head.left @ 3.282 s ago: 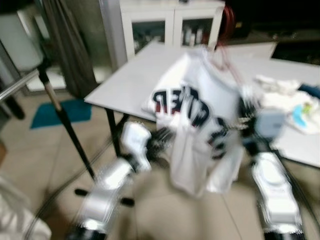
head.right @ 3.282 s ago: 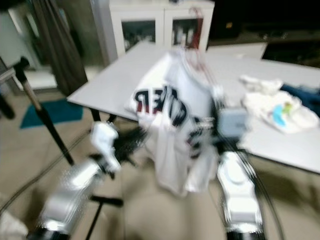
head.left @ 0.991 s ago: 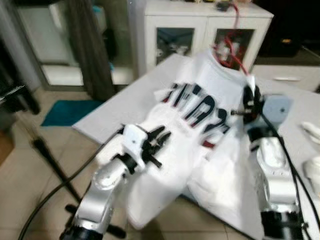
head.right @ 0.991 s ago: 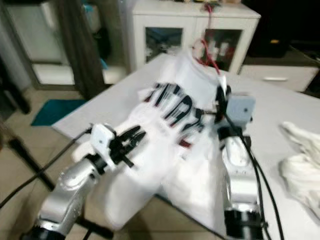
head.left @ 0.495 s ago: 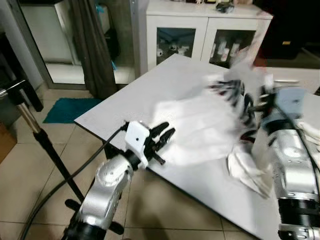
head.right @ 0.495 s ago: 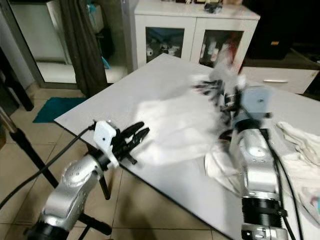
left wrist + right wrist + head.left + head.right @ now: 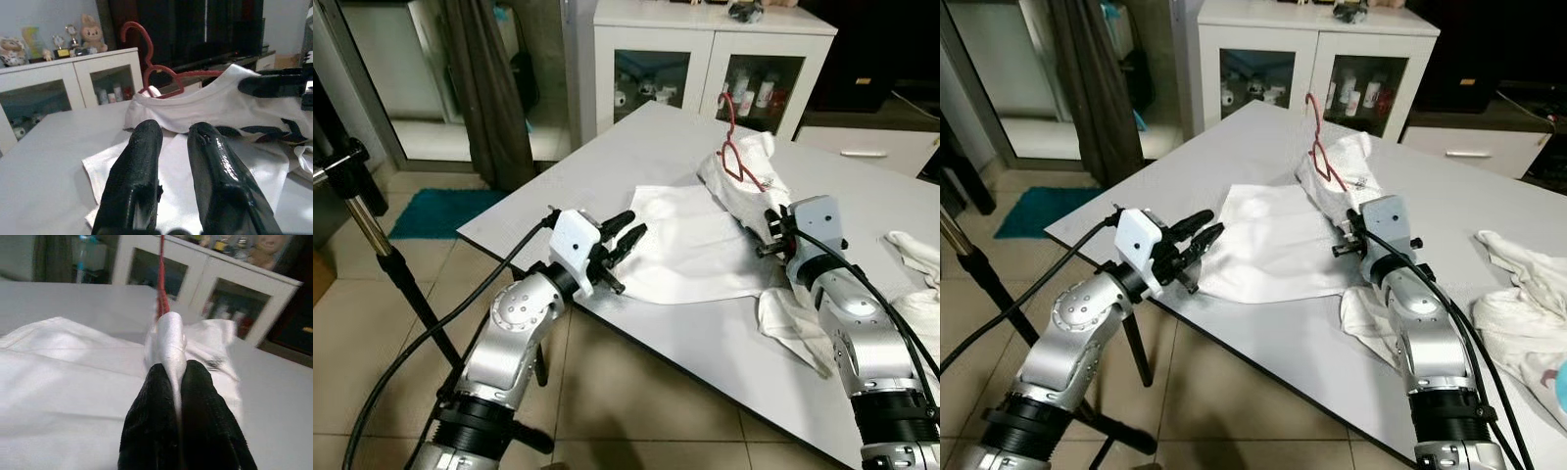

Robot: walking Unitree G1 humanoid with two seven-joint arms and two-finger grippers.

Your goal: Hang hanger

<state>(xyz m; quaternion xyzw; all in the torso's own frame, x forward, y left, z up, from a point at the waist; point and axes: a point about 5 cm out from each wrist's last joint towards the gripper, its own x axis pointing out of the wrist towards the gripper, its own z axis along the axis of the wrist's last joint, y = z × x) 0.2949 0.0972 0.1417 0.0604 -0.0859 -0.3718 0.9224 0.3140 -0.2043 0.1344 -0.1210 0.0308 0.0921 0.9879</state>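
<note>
Shirt (image 7: 695,245) on red hanger (image 7: 736,157) lies on white table (image 7: 607,157). Right gripper (image 7: 177,374) pinches shirt fabric; left gripper (image 7: 625,235) slightly parted, empty, at table edge.

One red hanger (image 7: 736,157) in one white shirt (image 7: 697,240) on one grey table (image 7: 607,157), one heap of white cloths (image 7: 922,264) at its right side, one white two-door cabinet (image 7: 705,59), one black stand (image 7: 367,211), one teal mat (image 7: 435,213), two grippers: left gripper (image 7: 625,238), right gripper (image 7: 767,233).

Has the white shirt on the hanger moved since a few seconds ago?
Yes. The shirt was held up in the air; now it lies spread on the table, still pinched by the right gripper.
</note>
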